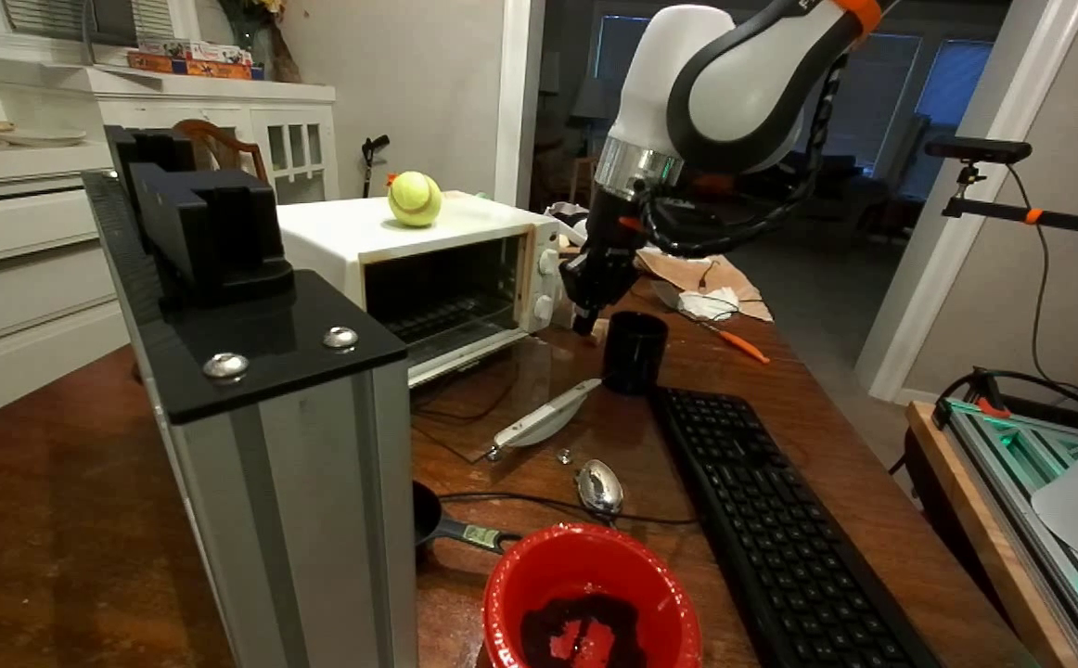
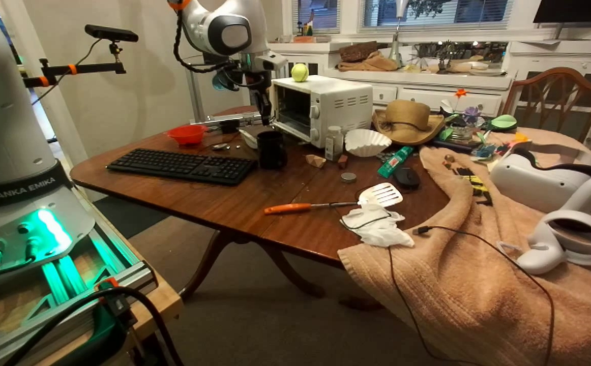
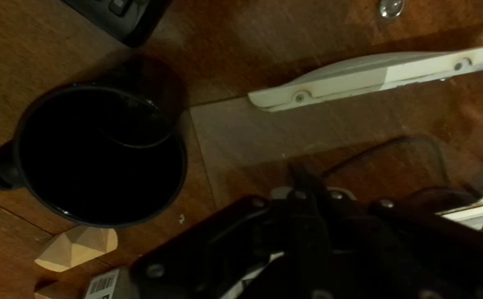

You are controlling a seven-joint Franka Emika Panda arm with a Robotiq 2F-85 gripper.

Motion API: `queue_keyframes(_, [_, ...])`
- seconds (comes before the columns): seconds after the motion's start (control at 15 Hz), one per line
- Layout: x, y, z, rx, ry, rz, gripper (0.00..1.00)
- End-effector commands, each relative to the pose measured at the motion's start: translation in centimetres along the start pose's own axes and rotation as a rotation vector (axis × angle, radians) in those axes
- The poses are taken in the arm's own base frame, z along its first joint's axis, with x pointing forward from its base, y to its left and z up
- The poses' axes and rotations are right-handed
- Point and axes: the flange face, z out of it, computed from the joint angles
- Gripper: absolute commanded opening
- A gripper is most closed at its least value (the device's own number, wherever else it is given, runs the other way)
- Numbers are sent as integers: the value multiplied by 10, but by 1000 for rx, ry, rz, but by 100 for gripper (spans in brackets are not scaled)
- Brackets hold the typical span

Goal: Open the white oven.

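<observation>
- Presently, polished brown wooden table (image 2: 219,201) bears the set-up.
- White-and-black jointed robot arm (image 1: 734,102) reaches over it, wrist turned downward.
- Small boxy white toaster oven (image 2: 346,104) stands on the table, seen in both exterior views. It is open: clear glass door (image 3: 229,133) lowered, extending out in front of the dark cavity, pale handle (image 1: 548,415) along its outer edge.
- Long black keyboard (image 1: 771,501) lies beyond that handle, on the side away from the oven.
- Black two-finger gripper (image 1: 584,325) points down in front of the oven, above the lowered glass. Wrist view: fingers drawn together, nothing seen between them. Contact with the glass: none.
- Round red bowl (image 1: 585,557) sits beside the keyboard.
- Black cylindrical mug (image 3: 100,166) is upright, just beside the glass door's corner.
- Yellow-green tennis ball (image 1: 415,199) rests on the oven's flat top.
- Shiny metal spoon (image 1: 599,487) lies between handle and bowl.
</observation>
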Motion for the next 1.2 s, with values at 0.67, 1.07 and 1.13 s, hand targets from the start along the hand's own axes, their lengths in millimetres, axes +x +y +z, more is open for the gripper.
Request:
queue_keyframes(0.67, [7,33,21,-111,-1,57,0])
queue_keyframes(1.07, [9,42,15,-131,-7,85,0])
queue_keyframes(1.13, [9,43,14,-134,-7,89,0])
